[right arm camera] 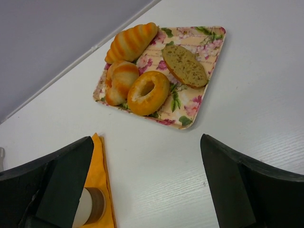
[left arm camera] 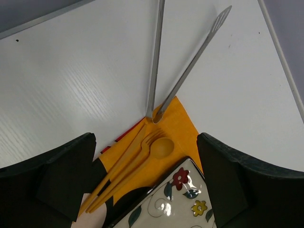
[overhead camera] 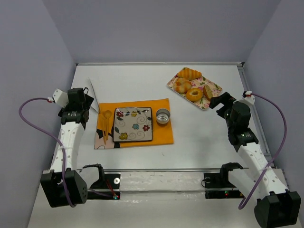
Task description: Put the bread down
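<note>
1. the bread (right arm camera: 184, 65) lies on the floral tray (right arm camera: 211, 45), ahead and slightly right of the right pincer (right arm camera: 146, 159), with its long axis diagonal to the gap.
2. that pincer, the nearer one, is spread apart and empty.
3. the left pincer (left arm camera: 146, 142), also apart, hangs well away.

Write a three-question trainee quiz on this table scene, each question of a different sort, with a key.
1. True or false: the bread lies on the floral tray, beside the doughnut.
2. What does the right tool hold? A) the bread B) a cup C) nothing
3. Fill in: the flowered plate rests on a cloth whose colour is ____.

Key: 1 true; 2 C; 3 orange.
</note>
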`<move>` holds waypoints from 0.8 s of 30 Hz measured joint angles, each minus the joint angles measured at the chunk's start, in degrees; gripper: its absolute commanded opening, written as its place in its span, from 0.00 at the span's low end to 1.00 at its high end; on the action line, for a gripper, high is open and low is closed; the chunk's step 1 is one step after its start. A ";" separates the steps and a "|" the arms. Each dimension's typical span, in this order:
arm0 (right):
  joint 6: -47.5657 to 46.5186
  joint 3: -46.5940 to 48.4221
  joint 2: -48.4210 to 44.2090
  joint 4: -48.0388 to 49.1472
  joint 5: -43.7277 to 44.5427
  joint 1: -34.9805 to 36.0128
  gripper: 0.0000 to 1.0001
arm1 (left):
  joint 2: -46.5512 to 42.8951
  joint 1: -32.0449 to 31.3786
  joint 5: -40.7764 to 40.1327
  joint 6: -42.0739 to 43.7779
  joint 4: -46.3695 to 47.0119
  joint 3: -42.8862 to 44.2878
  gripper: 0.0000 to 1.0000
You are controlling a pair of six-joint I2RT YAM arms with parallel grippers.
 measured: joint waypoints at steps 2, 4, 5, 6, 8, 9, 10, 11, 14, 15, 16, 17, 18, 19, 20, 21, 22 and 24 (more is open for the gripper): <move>-0.04 0.00 -0.07 0.17 0.00 0.00 1.00 | 0.02 0.76 0.33 0.20 0.13 0.00 0.99; -0.11 0.00 -0.07 0.35 0.00 0.00 1.00 | -0.02 1.25 0.59 0.31 0.61 0.00 0.99; -0.15 0.00 -0.07 0.37 0.00 0.00 1.00 | -0.02 1.51 0.68 0.35 0.81 0.00 0.99; -0.24 0.00 -0.07 0.37 0.00 0.00 1.00 | -0.04 1.70 0.74 0.44 0.90 0.00 0.99; -0.31 0.00 -0.07 0.37 0.00 0.00 1.00 | -0.13 2.36 0.79 0.52 1.01 0.00 0.99; -0.39 0.00 -0.07 0.37 -0.02 0.00 1.00 | -0.15 2.78 0.85 0.52 1.14 0.00 0.99; -0.46 0.00 -0.07 0.37 -0.04 0.00 1.00 | -0.15 3.43 0.96 0.76 1.36 0.00 0.99; -0.48 0.00 -0.07 0.39 -0.07 0.00 1.00 | -0.15 4.07 1.11 0.94 1.62 -0.02 0.99; -0.55 0.00 -0.04 0.37 -0.17 0.00 1.00 | 0.66 7.13 2.01 1.99 2.82 -0.02 0.99; -0.61 0.00 -0.02 0.37 -0.28 0.00 1.00 | 1.29 8.37 2.54 2.29 3.30 -0.02 0.99; -0.66 0.00 0.00 0.39 -0.37 0.00 1.00 | 2.54 10.12 3.30 2.84 3.96 -0.02 0.99; -0.70 0.00 0.07 0.42 -0.50 0.00 1.00 | 3.96 11.45 3.89 3.30 4.59 -0.02 0.99; -0.74 0.00 0.11 0.39 -0.57 0.00 1.00 | 6.23 12.96 4.94 3.91 5.44 0.00 0.99; -0.90 0.00 0.28 0.44 -0.68 0.00 1.00 | 7.85 13.90 5.62 4.28 5.81 0.07 0.99; -1.01 0.00 0.42 0.44 -0.70 0.00 1.00 | 10.43 14.99 6.51 4.85 6.14 0.20 0.99; -1.09 0.00 0.70 0.42 -0.72 0.00 1.00 | 13.03 15.67 7.61 5.57 6.43 0.57 0.99; -1.16 0.00 0.92 0.42 -0.72 0.00 1.00 | 14.84 15.96 8.33 5.97 6.73 0.83 0.99; -1.36 0.00 1.16 0.42 -0.72 0.00 1.00 | 18.73 16.09 10.25 7.13 7.93 1.16 0.99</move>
